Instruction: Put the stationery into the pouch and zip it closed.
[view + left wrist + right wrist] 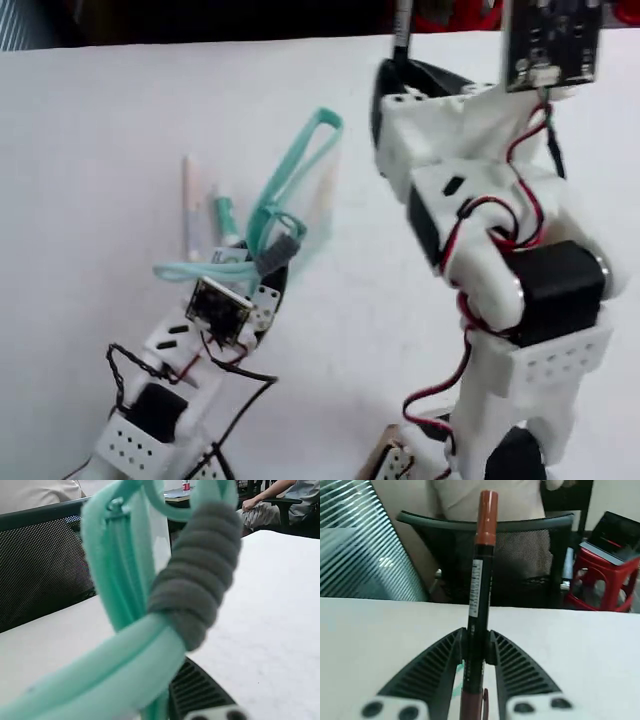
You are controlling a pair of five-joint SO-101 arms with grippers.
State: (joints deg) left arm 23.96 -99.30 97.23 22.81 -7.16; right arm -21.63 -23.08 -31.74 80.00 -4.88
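We are holding pouch (282,180) rim in left gripper (272,262), jaws clamped, beside loose pens (188,205); right gripper (479,640), jaws pinching brown pen (481,580), hanging well apart; we are risking pen snagging floppy rim, missing opening.

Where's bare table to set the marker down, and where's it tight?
Free: far-left table, left of the pink pen; the strip between the pouch and the right arm. The right end effector grips the marker. Crowded: around the left end effector, where pouch, pink pen and green pen cluster.
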